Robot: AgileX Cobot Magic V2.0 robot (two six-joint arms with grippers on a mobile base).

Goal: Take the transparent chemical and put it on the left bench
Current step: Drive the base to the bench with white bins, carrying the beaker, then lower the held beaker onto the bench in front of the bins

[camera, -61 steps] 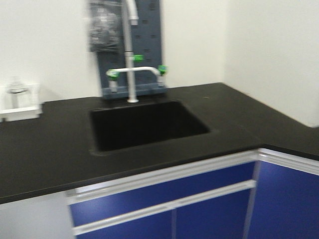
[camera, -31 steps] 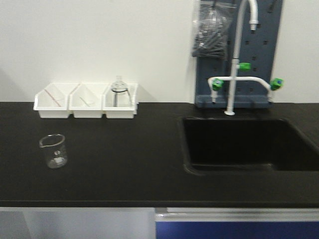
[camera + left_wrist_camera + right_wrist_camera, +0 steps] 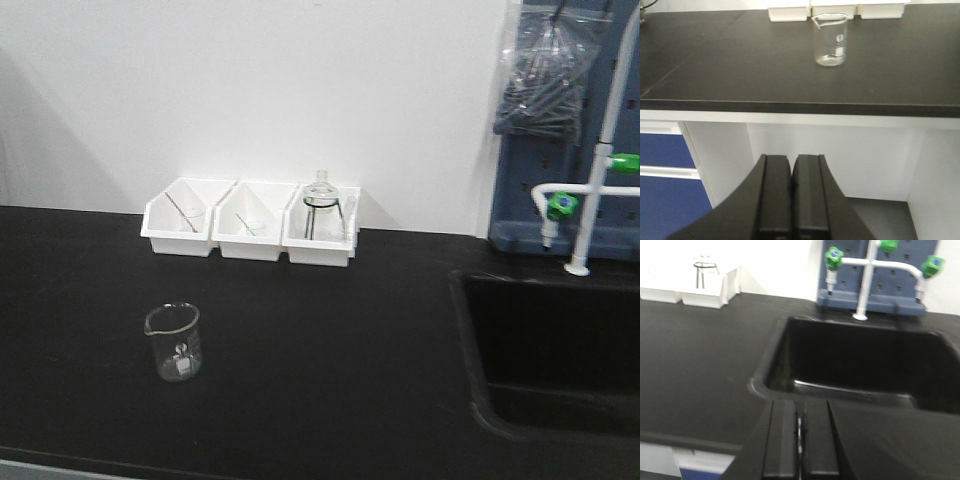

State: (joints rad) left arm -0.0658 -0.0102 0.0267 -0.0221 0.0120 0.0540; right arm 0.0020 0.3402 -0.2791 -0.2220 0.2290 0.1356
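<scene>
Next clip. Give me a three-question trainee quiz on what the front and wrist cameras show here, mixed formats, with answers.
1. True or false: the beaker stands on the left bench, outside the sink.
2. In the front view, which of the white bins holds the flask? A left, B middle, C right.
3. Fill in: the left gripper is ___.
Key: 1 true; 2 C; 3 shut.

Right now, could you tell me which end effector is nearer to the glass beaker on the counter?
Left. The left end effector sits short of the counter edge, directly facing the beaker. The right end effector faces the sink, with no beaker in its view.
</scene>
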